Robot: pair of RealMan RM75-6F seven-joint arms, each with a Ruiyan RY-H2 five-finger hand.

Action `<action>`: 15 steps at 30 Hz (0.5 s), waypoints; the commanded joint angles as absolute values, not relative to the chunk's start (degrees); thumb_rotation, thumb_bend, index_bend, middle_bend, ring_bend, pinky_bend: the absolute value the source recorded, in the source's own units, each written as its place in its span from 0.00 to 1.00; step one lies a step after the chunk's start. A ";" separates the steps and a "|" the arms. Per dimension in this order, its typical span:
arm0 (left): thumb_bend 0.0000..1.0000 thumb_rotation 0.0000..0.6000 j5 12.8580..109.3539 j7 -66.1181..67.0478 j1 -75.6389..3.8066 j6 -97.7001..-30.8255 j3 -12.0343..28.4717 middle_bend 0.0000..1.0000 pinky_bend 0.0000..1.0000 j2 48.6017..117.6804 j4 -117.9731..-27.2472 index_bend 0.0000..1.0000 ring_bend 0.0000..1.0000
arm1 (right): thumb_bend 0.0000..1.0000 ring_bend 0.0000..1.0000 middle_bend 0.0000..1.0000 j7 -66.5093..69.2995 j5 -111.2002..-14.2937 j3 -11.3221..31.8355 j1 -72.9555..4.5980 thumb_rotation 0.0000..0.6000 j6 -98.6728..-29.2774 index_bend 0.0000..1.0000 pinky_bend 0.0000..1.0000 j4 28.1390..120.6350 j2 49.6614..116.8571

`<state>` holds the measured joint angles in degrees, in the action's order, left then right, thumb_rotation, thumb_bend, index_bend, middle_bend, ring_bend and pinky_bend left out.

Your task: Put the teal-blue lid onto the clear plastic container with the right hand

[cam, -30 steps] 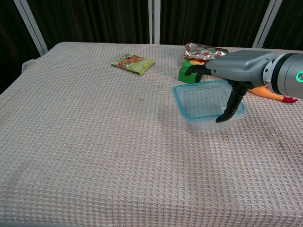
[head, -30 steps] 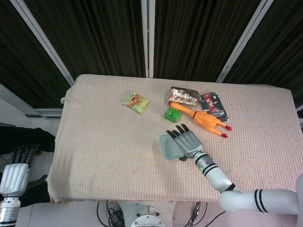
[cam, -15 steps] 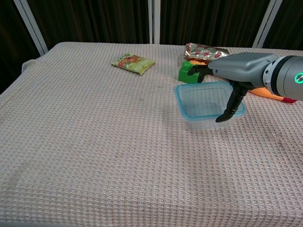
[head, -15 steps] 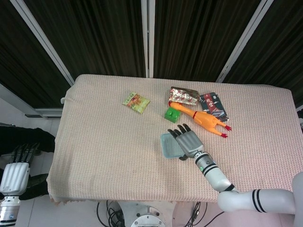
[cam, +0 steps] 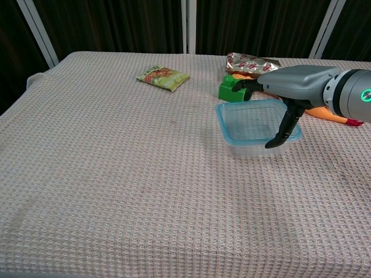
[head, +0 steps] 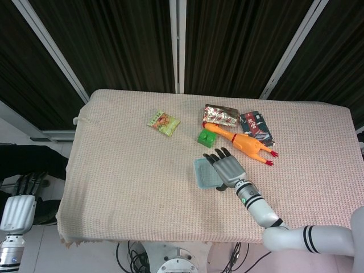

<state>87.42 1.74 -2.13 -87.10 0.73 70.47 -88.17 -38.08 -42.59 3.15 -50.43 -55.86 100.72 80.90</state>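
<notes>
Right hand over the lidded container.
We see the right hand (cam: pixel 290 87) spread flat, thumb hanging down, gripping the container, above the teal-blue lid (cam: pixel 223 119) seated on the clear plastic container (cam: pixel 249 147) beside the green block (cam: pixel 227 90). The left hand (head: pixel 20 202) hangs off-table, fingers straight, empty.

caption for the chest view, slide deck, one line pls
Right hand rests over the teal-blue lid seated on the clear plastic container, beside a green block.
</notes>
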 commanded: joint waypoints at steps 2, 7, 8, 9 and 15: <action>0.07 1.00 87.42 1.81 -2.14 -87.08 0.69 0.08 0.00 70.37 -88.36 0.06 0.01 | 0.11 0.00 0.26 -37.16 -43.15 2.96 -50.11 1.00 -55.63 0.03 0.00 100.14 81.02; 0.07 1.00 87.44 1.80 -2.15 -86.98 0.60 0.08 0.00 70.31 -88.57 0.06 0.01 | 0.11 0.00 0.25 -36.30 -43.71 2.71 -49.70 1.00 -55.59 0.02 0.00 99.68 80.91; 0.07 1.00 87.48 1.70 -2.16 -86.96 0.57 0.08 0.00 70.30 -88.63 0.06 0.01 | 0.11 0.00 0.24 -36.30 -43.82 2.57 -49.68 1.00 -55.51 0.01 0.00 99.69 80.83; 0.07 1.00 87.50 1.65 -2.15 -86.99 0.56 0.08 0.00 70.30 -88.65 0.06 0.01 | 0.11 0.00 0.23 -36.20 -43.92 2.54 -49.64 1.00 -55.47 0.01 0.00 99.75 80.78; 0.07 1.00 87.50 1.63 -2.11 -87.09 0.56 0.08 0.00 70.30 -88.74 0.06 0.01 | 0.09 0.00 0.08 -35.44 -44.67 2.43 -49.52 1.00 -54.95 0.00 0.00 100.42 79.91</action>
<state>87.49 1.63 -2.10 -87.09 0.56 70.30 -88.75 -35.48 -44.59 2.46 -49.54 -54.98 100.33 79.99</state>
